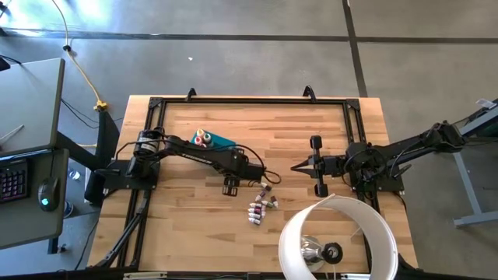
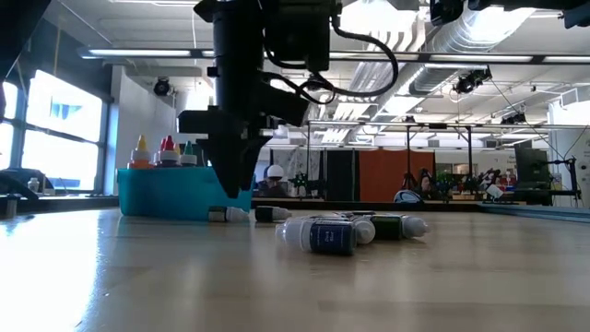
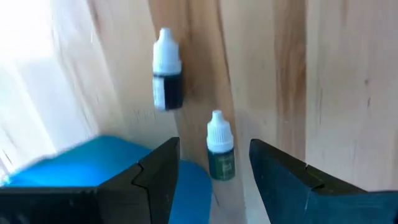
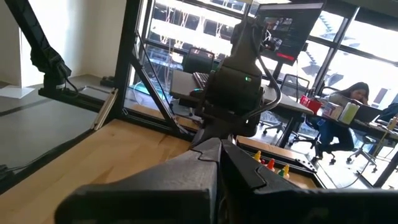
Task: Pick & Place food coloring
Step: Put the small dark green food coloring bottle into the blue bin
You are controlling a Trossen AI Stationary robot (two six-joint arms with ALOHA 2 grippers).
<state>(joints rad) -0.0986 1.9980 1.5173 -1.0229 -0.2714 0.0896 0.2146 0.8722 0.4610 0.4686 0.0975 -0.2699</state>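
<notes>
Left gripper hangs over the wooden table, fingers partly open and holding nothing, and one green food coloring bottle lies flat right between them in the left wrist view. More food coloring bottles lie scattered just beside it, and a few stand in the teal bin behind. Right gripper waits pinched shut, well apart. Beyond the table sits a bright workshop with desks and a seated person.

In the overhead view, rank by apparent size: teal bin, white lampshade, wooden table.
1. Wooden table, by far the largest.
2. White lampshade, though it likely sits nearer the camera, so it may look oversized.
3. Teal bin, partly hidden by the left arm.
</notes>
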